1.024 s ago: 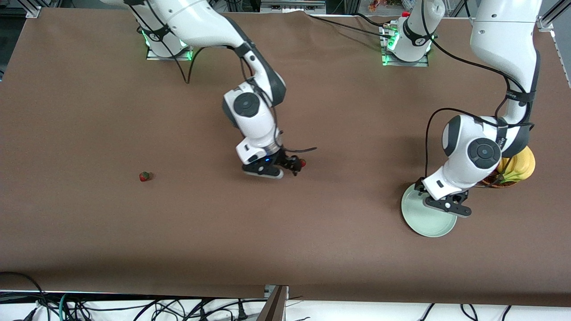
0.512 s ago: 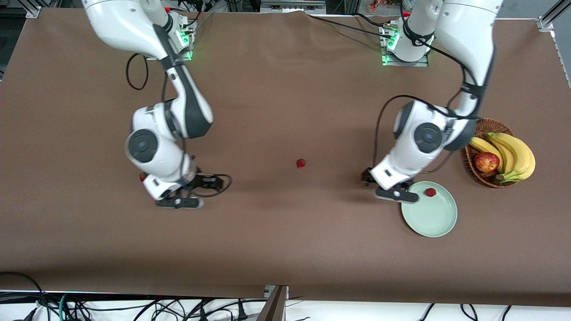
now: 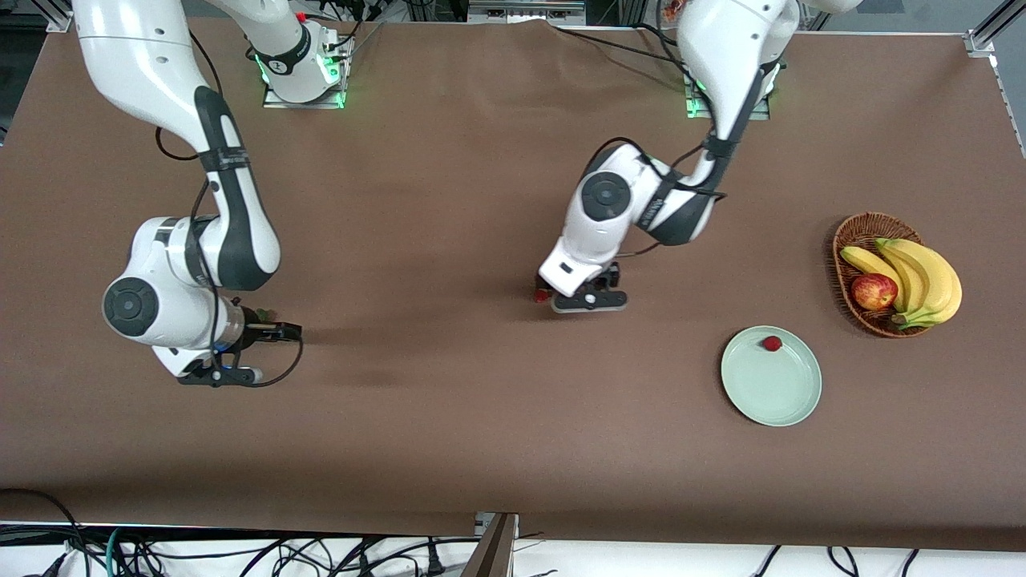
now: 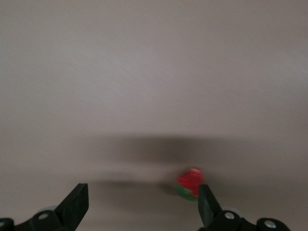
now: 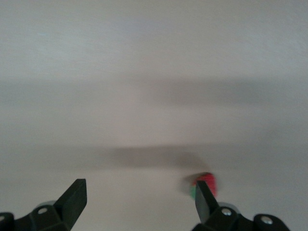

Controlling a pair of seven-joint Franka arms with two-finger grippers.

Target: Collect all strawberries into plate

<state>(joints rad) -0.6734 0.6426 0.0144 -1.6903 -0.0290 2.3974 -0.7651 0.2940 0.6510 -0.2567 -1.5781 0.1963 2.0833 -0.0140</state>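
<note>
The right gripper point(image 3: 255, 330), fingers spread, is held low over 1 strawberry point(image 5: 206, 186) near the right arm's end. The left gripper point(image 3: 553, 293), likewise open, is poised over a 2nd strawberry point(image 3: 542, 296) at mid-table. A 3rd strawberry point(image 3: 772, 344) is seen on the plate point(image 3: 781, 393).

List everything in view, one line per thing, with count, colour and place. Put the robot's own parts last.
strawberries: three, red with green caps; one on the plate, one on the table by the left gripper, one on the table by the right gripper.
plate: one, pale mint green, on the table toward the left arm's end.
basket: one, brown wicker, beside the plate, farther from the front camera.
bananas: one yellow bunch, in the basket.
apple: one, red, in the basket.
table: one, brown.
left gripper: jaws open, over the middle of the table.
right gripper: jaws open, over the right arm's end.
</note>
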